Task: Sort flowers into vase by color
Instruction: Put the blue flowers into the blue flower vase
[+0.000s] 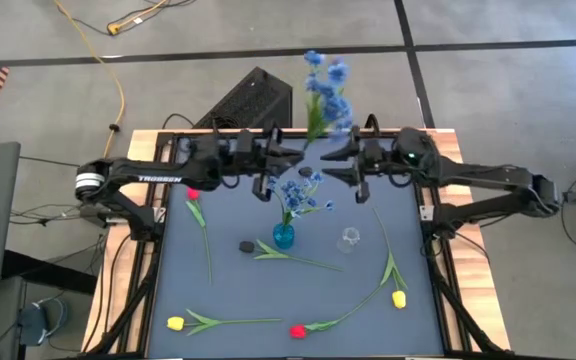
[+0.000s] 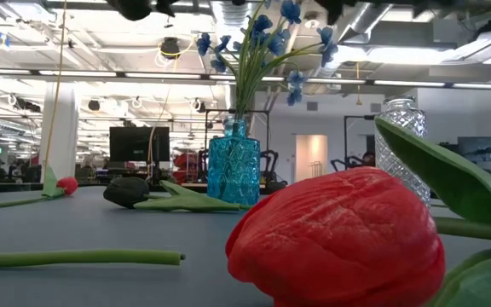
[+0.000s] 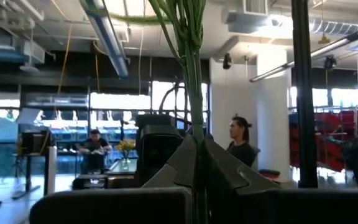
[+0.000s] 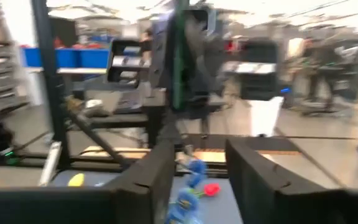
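We are seeing the left gripper (image 1: 286, 152) clamping the green stems of a blue flower bunch (image 1: 326, 92) above the far edge of the dark worktop (image 1: 228, 290), the blossoms sticking out past that edge; in the left wrist view the stems (image 3: 194, 93) are running straight up from between the closed fingers (image 3: 229, 174). The right gripper (image 1: 343, 160) is hovering just beside it along the same far edge, its fingers (image 4: 253, 168) standing apart around nothing. Near the middle of the worktop a blue glass vase (image 1: 283, 236) is standing upright and holding other blue flowers (image 1: 298, 190), with a clear glass vase (image 1: 348, 240) standing apart from it on the right side. Just left of the blue vase a dark bud (image 1: 247, 245) is lying on the mat. A red tulip (image 1: 192, 193) is lying near the far-left corner, a yellow tulip (image 1: 175, 323) near the near-left corner, a second red tulip (image 1: 297, 331) at the near edge, and a second yellow tulip (image 1: 399, 298) toward the near-right side. In the left wrist view two people are showing in the room beyond.
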### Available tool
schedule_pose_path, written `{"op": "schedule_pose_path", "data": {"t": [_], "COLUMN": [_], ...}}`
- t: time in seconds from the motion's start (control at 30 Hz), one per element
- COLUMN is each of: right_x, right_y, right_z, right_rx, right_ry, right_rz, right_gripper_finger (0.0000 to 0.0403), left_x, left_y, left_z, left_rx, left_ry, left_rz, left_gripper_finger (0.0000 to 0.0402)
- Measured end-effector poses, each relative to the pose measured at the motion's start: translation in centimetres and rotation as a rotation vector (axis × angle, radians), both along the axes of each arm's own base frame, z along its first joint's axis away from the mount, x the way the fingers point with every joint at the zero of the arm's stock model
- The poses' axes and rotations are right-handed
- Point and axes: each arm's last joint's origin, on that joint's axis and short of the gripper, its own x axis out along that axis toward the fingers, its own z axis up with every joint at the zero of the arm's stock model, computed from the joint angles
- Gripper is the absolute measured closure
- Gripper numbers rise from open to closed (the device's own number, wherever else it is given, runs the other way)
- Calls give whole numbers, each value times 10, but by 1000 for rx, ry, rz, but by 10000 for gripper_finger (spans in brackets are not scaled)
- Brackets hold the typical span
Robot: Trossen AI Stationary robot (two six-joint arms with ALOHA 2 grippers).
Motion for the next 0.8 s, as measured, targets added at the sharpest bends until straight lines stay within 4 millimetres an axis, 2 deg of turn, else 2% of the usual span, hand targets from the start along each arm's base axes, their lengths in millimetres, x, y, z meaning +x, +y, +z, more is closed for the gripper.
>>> {"op": "schedule_pose_path", "data": {"t": [0.13,0.23,0.4,0.63,0.8], "right_x": [19,29,39,39,39], "right_y": [3,7,12,11,11], "right_z": [2,1,1,5,5], "right_rx": [-39,-83,-110,-104,-73], "right_ry": [5,-11,-68,-110,-111], "right_rz": [58,48,27,-31,-60], "right_gripper_finger": [165,150,149,150,183], "left_x": [11,14,15,16,16], "left_y": [-2,-4,-3,-2,-1], "left_z": [2,2,-1,-1,-1], "left_rx": [-3,-5,-15,-3,-13], "left_ry": [19,24,53,47,42], "left_rz": [-22,-30,0,42,85], "left_gripper_finger": [400,400,400,400,400]}}
